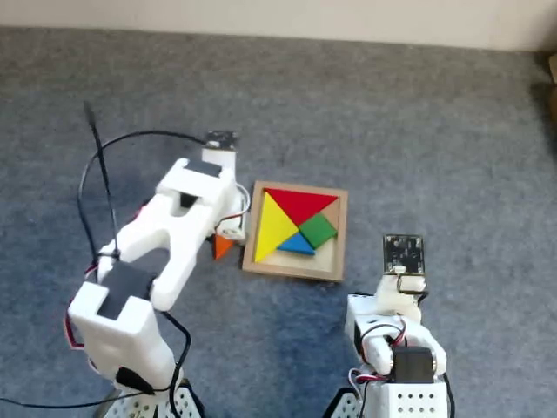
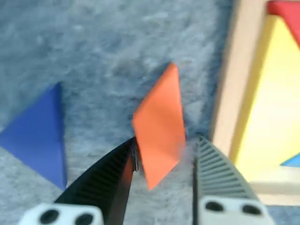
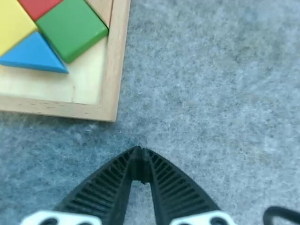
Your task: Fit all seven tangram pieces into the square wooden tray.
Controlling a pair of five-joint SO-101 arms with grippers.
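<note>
The square wooden tray [image 1: 254, 228] holds a red triangle [image 1: 300, 205], a yellow triangle [image 1: 273, 225], a green square [image 1: 318, 229] and a light blue triangle [image 1: 298, 245]. An orange parallelogram [image 2: 159, 124] lies on the carpet just outside the tray's rim [image 2: 229, 84]. My left gripper [image 2: 166, 140] is open around it, one finger [image 2: 117, 173] touching its edge, the other a little apart. A dark blue triangle [image 2: 40, 136] lies beside it. My right gripper [image 3: 139, 152] is shut and empty on the carpet, short of the tray's corner [image 3: 115, 93].
Grey carpet covers the whole floor. Part of the tray's bottom [image 3: 89, 79] is bare wood beside the green square [image 3: 70, 28] and light blue triangle [image 3: 33, 54]. The right arm [image 1: 396, 348] sits folded at the front right. Cables [image 1: 104, 174] trail from the left arm.
</note>
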